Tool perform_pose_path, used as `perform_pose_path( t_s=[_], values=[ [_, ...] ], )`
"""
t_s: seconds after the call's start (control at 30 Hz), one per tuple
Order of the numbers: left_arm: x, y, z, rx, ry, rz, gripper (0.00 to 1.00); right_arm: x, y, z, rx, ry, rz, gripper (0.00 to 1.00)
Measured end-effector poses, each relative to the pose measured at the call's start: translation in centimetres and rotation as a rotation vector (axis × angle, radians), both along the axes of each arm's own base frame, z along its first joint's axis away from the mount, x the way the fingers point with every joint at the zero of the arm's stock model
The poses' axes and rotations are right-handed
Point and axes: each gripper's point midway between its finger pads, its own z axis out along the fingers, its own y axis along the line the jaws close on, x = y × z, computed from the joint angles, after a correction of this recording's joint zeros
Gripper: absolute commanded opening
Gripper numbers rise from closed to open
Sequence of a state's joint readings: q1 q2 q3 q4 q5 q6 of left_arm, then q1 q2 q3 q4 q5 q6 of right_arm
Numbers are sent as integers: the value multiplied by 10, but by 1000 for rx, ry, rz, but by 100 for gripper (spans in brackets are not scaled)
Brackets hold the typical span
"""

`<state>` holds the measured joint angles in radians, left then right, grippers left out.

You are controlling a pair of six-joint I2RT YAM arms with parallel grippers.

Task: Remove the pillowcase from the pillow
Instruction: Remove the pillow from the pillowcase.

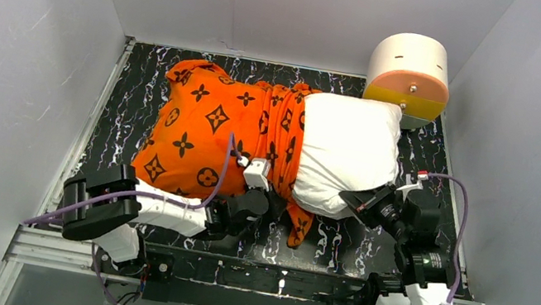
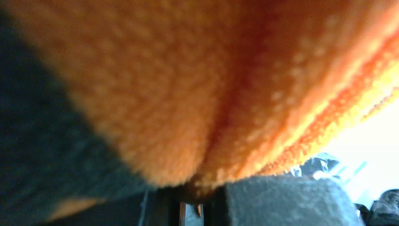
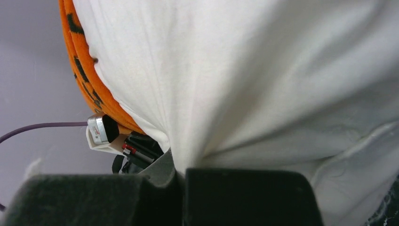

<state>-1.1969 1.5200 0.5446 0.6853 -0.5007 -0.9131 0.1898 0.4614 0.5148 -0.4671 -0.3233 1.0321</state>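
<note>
The left gripper (image 2: 197, 200) has its jaws drawn close, pinching a fold of the orange pillowcase (image 2: 188, 94) along its near edge. The right gripper (image 3: 181, 188) has its jaws shut tight on a tuck of the white pillow (image 3: 263, 80) at that pillow's near edge. The pillow lies across the middle of the dark marbled table (image 1: 134, 95), its left part inside the pillowcase, which is bunched around its middle, and its right part bare, with a round box (image 1: 409, 76) just beside its far right corner.
</note>
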Motion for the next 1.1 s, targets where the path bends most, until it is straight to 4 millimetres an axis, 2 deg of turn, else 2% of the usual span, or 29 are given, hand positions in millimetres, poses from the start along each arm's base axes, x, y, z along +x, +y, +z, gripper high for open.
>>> perform_pose_path(
  t_s=[0.07, 0.13, 0.23, 0.4, 0.5, 0.7, 0.73, 0.8, 0.87, 0.97, 1.1],
  values=[
    [8, 11, 0, 86, 0, 52, 0, 2, -5, 8, -55, -17, -5, 0],
    [6, 22, 1, 111, 8, 70, 0, 5, -9, 15, -97, -24, -7, 0],
    [-1, 56, 7, 125, 28, 128, 0, 9, -12, 22, -157, -32, 3, 0],
    [-11, 111, 20, 97, 86, 261, 0, 6, -12, 15, -190, -8, 22, 0],
    [-16, 132, 25, 73, 100, 303, 0, 3, -14, 14, -196, -8, 17, 0],
    [-25, 154, 31, 66, 116, 313, 1, 0, -14, 15, -196, -12, 18, 0],
    [-26, 155, 31, 75, 116, 308, 12, -1, -14, 16, -195, -13, 20, 0],
    [-28, 154, 34, 111, 101, 270, 44, -2, -13, 17, -192, -20, 22, 0],
    [-27, 158, 39, 189, 52, 231, 63, -1, -15, 17, -197, -28, 17, 0],
    [-24, 157, 53, 261, -10, 151, 83, 3, -21, 9, -211, -18, -18, 0],
    [-30, 133, 80, 268, -59, -10, 92, 3, -23, -4, -215, 14, -23, 0]
  ],
)
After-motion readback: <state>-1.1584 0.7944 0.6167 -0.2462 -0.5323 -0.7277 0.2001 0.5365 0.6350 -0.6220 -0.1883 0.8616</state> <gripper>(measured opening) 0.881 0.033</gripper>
